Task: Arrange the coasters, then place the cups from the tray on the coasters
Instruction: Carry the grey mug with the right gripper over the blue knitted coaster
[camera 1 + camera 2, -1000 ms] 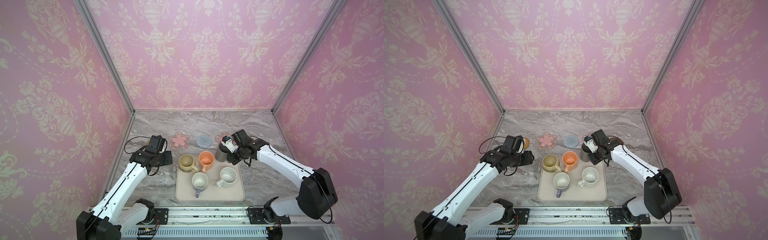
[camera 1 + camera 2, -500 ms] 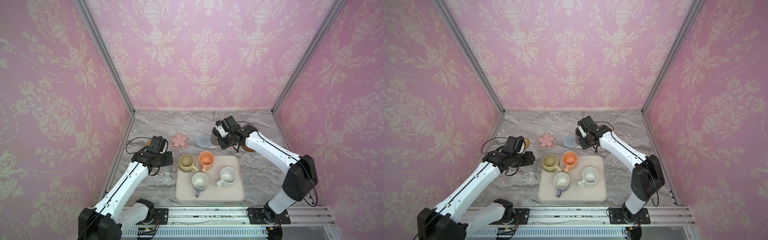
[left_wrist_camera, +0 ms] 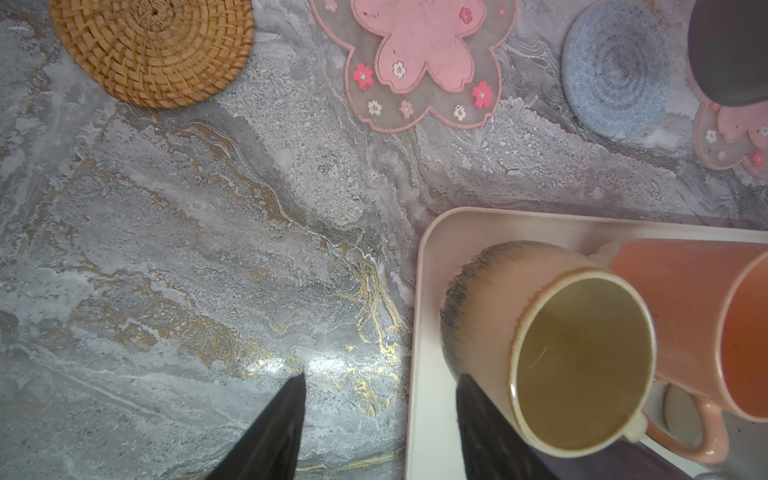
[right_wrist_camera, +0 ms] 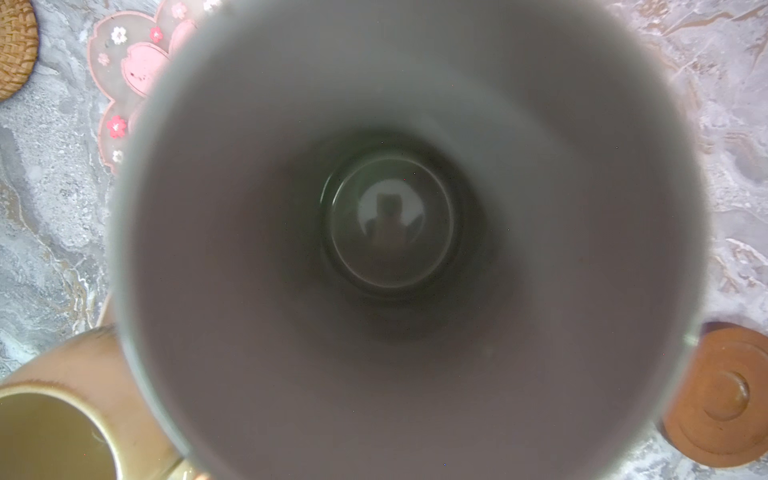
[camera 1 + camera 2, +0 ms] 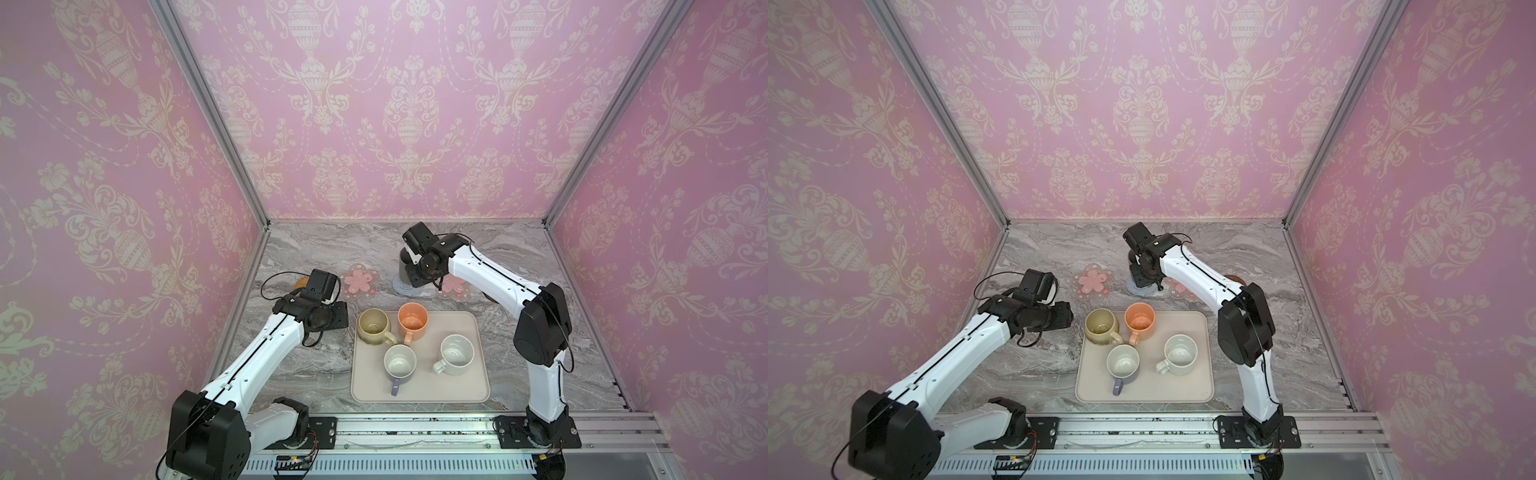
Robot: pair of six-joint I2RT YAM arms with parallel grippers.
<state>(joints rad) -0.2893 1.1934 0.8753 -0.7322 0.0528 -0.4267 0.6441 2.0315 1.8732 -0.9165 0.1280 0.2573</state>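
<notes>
Rattan coaster (image 3: 153,50): lay flat on the marble table (image 3: 166,249), leftmost in the row.
Left gripper (image 3: 376,419): jaws stood apart and empty, one finger over the table and one over the tray (image 5: 465,390) corner.
Flower coaster (image 5: 359,281): bare.
Tray held the beige-yellow mug (image 5: 372,328), peach-orange mug (image 5: 412,321), lavender mug (image 5: 400,361) and speckled white mug (image 5: 456,353).
Knitted coaster (image 3: 615,75): under the dark grey mug.
Dark grey mug (image 4: 395,249): clamped in the right gripper (image 5: 412,266) over the knitted coaster. Contact with the table could not be told.
Second flower coaster (image 5: 455,286): partly under the right arm.
Wooden disc (image 4: 723,395): rightmost.
</notes>
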